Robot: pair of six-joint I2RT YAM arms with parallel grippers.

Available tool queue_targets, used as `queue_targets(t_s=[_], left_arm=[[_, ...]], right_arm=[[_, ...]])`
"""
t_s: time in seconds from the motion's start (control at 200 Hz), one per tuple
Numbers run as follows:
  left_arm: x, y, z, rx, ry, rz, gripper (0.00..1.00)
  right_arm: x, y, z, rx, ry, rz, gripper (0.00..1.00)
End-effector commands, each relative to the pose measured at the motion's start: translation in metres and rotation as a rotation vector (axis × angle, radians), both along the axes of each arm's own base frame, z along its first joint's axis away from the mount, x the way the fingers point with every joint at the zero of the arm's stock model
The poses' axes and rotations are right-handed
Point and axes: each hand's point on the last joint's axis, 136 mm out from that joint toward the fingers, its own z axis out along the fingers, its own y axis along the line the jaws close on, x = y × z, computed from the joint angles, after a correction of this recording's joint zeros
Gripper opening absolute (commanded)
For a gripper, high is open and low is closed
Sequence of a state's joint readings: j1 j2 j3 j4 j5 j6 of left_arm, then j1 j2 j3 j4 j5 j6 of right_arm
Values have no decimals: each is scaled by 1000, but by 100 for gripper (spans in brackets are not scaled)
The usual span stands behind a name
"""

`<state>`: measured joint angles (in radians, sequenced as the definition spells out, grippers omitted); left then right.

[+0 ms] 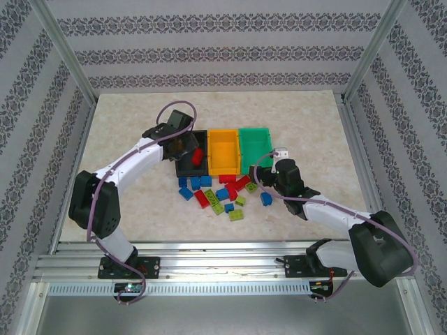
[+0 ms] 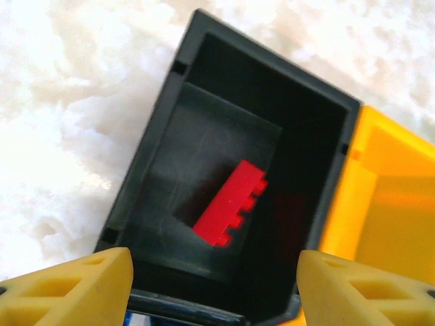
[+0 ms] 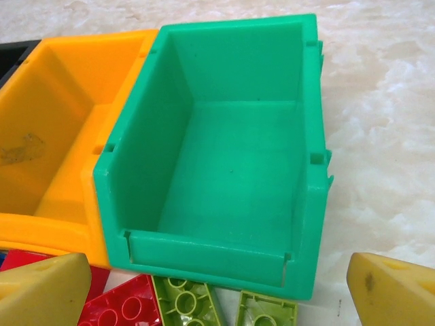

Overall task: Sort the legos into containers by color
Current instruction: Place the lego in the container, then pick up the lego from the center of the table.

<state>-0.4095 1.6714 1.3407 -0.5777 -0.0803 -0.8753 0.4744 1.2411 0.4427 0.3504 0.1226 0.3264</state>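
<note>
The left tool (image 2: 214, 282), its yellow fingers (image 2: 81, 285) spread apart with nothing between them, hangs over the near end of the black bin (image 2: 158, 129), where one red brick (image 2: 230, 204) lies on the floor. The right tool (image 3: 217, 292), jaws wide and holding nothing, hovers at the front of the green bin (image 3: 204, 261), just above lime bricks (image 3: 187, 302) on the tabletop (image 1: 293, 118). The green bin and the orange-yellow bin (image 3: 47, 227) hold no bricks. By my reading the sort has barely begun: the red, blue and lime legos (image 1: 220, 195) lie loose in front of the bins
</note>
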Motion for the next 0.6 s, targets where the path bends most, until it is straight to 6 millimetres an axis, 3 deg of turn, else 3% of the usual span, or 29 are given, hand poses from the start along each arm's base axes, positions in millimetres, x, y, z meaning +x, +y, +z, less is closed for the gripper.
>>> queue_targets(t_s=[0.0, 0.17, 0.295, 0.595], left_arm=[[3, 3, 28, 34, -26, -102, 66], [6, 16, 46, -7, -4, -194, 66], [7, 28, 53, -21, -19, -250, 66], [12, 40, 20, -130, -98, -273, 65]], right_arm=[[3, 10, 7, 16, -22, 28, 97], [-7, 31, 11, 83, 17, 121, 96], [-28, 49, 15, 149, 94, 201, 92], [-90, 69, 4, 52, 381, 322, 84]])
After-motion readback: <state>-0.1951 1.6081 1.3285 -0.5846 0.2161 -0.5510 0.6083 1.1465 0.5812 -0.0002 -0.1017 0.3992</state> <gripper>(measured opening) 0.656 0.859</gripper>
